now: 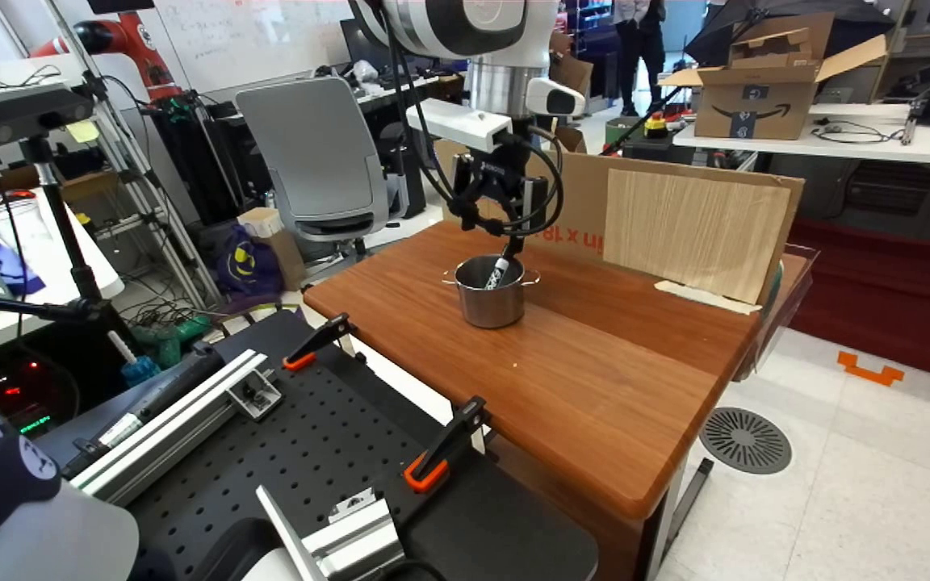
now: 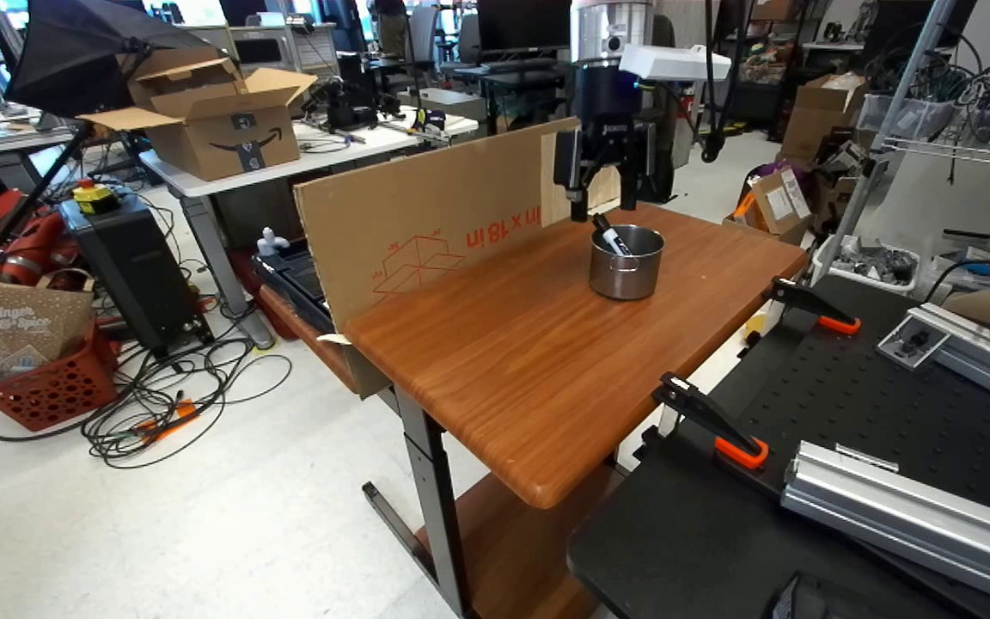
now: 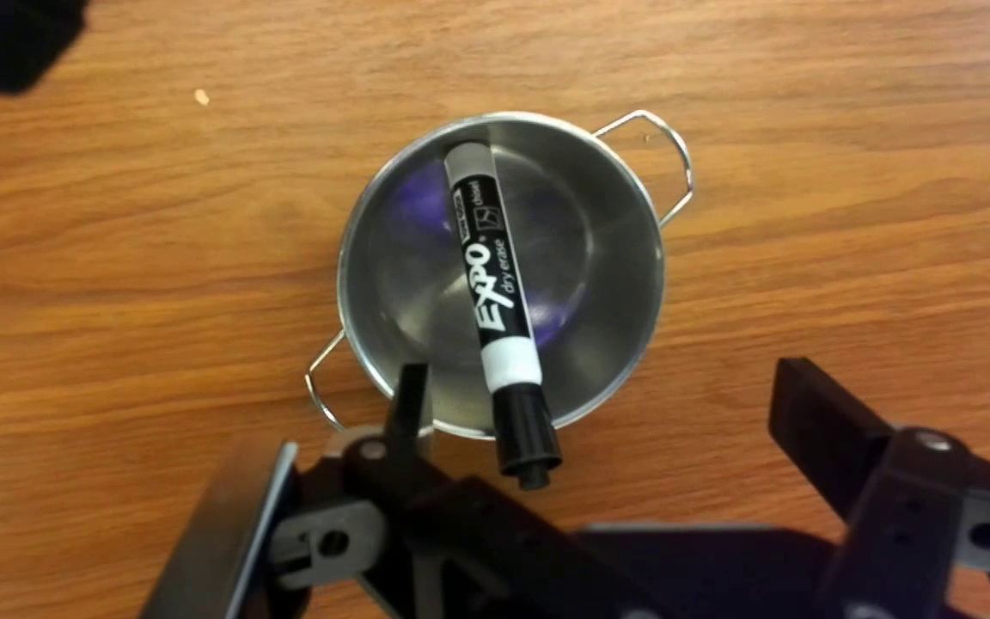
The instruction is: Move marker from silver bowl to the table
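My claw (image 2: 603,209) hangs spread wide, gripping nothing. The Expo dry-erase marker (image 3: 486,258) leans inside the steel pot (image 1: 491,310), seemingly too long to lie flat, so its black cap (image 3: 525,421) juts out to pinch. A wire handle (image 3: 308,376) near one finger (image 3: 409,404) could snag; a cardboard panel (image 2: 426,206) borders the wooden table (image 2: 495,361).

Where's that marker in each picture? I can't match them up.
In an exterior view: marker in the silver bowl, near the centre.
In an exterior view: marker in the silver bowl, above and right of centre.
Wrist view: marker in the silver bowl, at the centre.
Shared landmark: that silver bowl.
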You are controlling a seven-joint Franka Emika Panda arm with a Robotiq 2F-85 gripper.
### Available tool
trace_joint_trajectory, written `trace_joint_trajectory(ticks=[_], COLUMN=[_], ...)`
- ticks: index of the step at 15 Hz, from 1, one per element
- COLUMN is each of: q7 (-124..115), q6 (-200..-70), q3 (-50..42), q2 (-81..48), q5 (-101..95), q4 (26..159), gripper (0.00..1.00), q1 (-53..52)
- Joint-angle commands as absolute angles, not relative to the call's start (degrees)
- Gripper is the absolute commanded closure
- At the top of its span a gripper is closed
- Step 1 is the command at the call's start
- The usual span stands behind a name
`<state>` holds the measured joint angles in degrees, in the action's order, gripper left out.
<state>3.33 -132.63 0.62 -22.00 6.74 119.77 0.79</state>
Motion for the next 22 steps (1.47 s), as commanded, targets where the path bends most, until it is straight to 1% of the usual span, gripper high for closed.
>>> trace_joint_trajectory(ticks=[1,3,4,5,8,14,15,17,22], q7=[3.41,3.29,3.26,3.37,3.47,2.99,2.92,2.66,2.08], q6=[-132.26,-132.02,-132.33,-132.14,-132.17,-131.78,-131.73,-131.43,-131.21], q3=[0.51,0.45,0.46,0.48,0.58,0.44,0.42,0.35,0.26], q2=[-24.27,-25.16,-25.36,-25.60,-25.55,-25.55,-25.58,-25.71,-24.54], q5=[5.65,5.63,5.70,5.69,5.86,5.48,5.37,4.84,4.09], q4=[117.54,116.72,116.56,116.22,115.82,115.21,115.12,114.79,115.36], gripper=[0.00,0.00,0.20,0.26,0.51,0.97,0.99,0.95,0.95], q1=[1.01,1.03,1.04,1.07,1.12,0.86,0.83,0.68,0.19])
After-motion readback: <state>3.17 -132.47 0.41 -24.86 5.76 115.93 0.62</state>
